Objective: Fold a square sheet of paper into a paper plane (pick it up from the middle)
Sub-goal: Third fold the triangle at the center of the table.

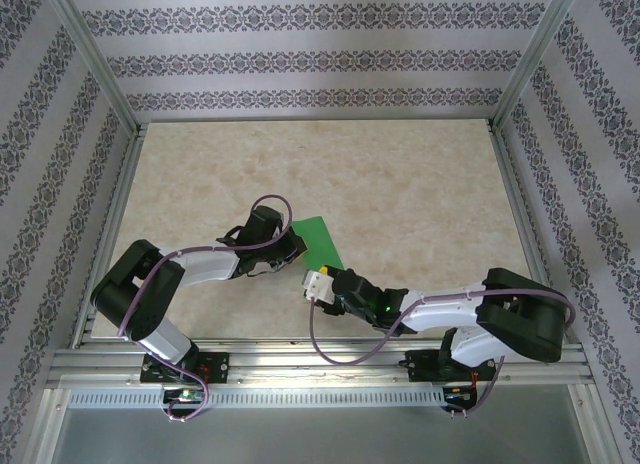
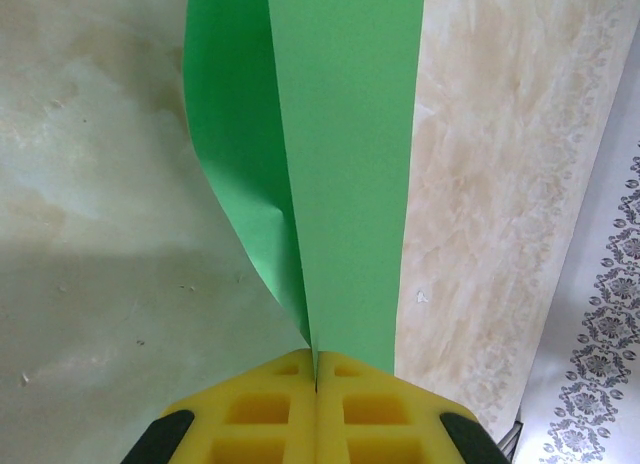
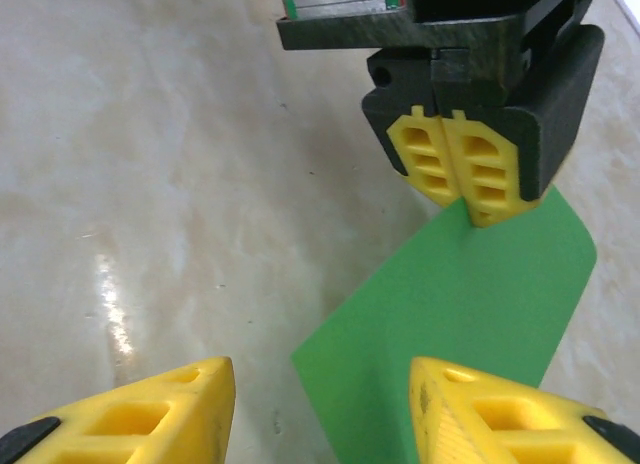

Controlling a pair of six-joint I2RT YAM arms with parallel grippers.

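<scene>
The square sheet of paper (image 1: pixel 318 240) is bright green and lies near the table's middle front, one side lifted. My left gripper (image 1: pixel 293 246) is shut on its edge; in the left wrist view the green sheet (image 2: pixel 340 164) rises from between the closed yellow fingers (image 2: pixel 270 409), curled into two layers. The right wrist view has the left gripper (image 3: pixel 468 202) pinching the far part of the sheet (image 3: pixel 460 324). My right gripper (image 3: pixel 320 404) is open, hovering low over the sheet's near corner, right fingertip (image 3: pixel 480 409) above the green. From above, the right gripper (image 1: pixel 318 284) sits just south of the paper.
The beige marbled tabletop (image 1: pixel 400 194) stretches behind and to both sides of the paper. Aluminium frame posts and patterned walls (image 1: pixel 300 64) enclose the table. The arms' bases stand on the near rail (image 1: pixel 320 364).
</scene>
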